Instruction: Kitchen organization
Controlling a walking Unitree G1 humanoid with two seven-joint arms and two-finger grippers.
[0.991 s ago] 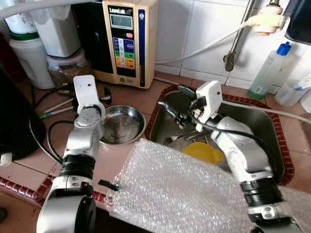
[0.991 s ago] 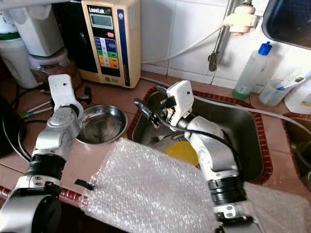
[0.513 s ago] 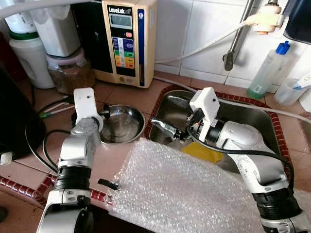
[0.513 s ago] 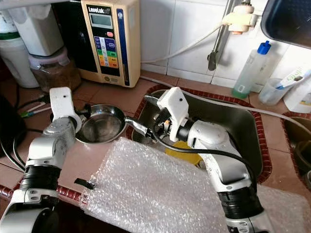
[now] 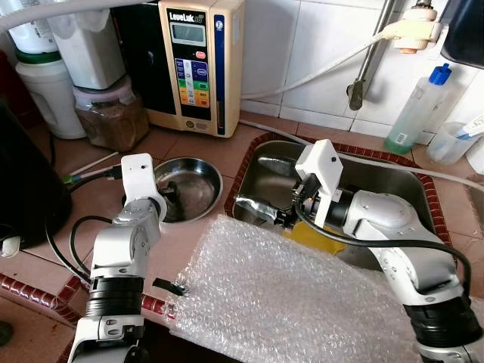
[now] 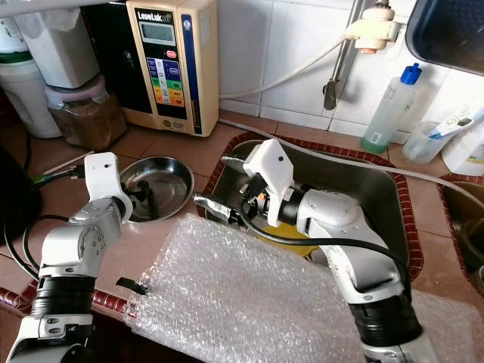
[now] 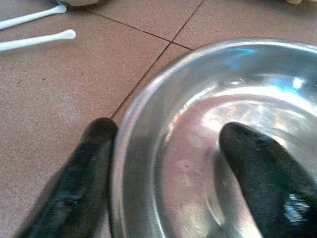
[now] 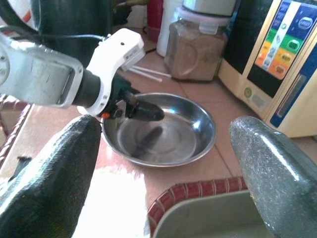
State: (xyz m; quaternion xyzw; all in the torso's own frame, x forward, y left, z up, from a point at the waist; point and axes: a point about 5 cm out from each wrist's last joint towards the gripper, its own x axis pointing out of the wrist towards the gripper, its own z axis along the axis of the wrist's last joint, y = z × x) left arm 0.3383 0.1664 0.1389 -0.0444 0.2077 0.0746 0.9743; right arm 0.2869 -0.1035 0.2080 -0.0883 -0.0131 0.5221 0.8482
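Observation:
A round steel bowl (image 5: 193,181) sits on the pink tiled counter, left of the sink (image 5: 408,189). My left gripper (image 5: 168,198) is open and straddles the bowl's near-left rim. In the left wrist view one of its fingers (image 7: 84,168) lies outside against the rim and the other is inside the bowl (image 7: 198,124). My right gripper (image 5: 253,208) is open and holds nothing. It hovers over the sink's left edge and points at the bowl (image 8: 163,134). A yellow item (image 5: 311,236) lies in the sink under the right arm.
A sheet of bubble wrap (image 5: 287,302) covers the counter's front edge. A water ionizer (image 5: 197,60) and a jar of brown powder (image 5: 113,113) stand behind the bowl. A blue-capped bottle (image 5: 420,113) stands beyond the sink. White sticks (image 7: 34,37) lie near the bowl.
My left gripper has come down from behind the bowl onto its near-left rim. My right gripper has swung left from over the sink to its left edge.

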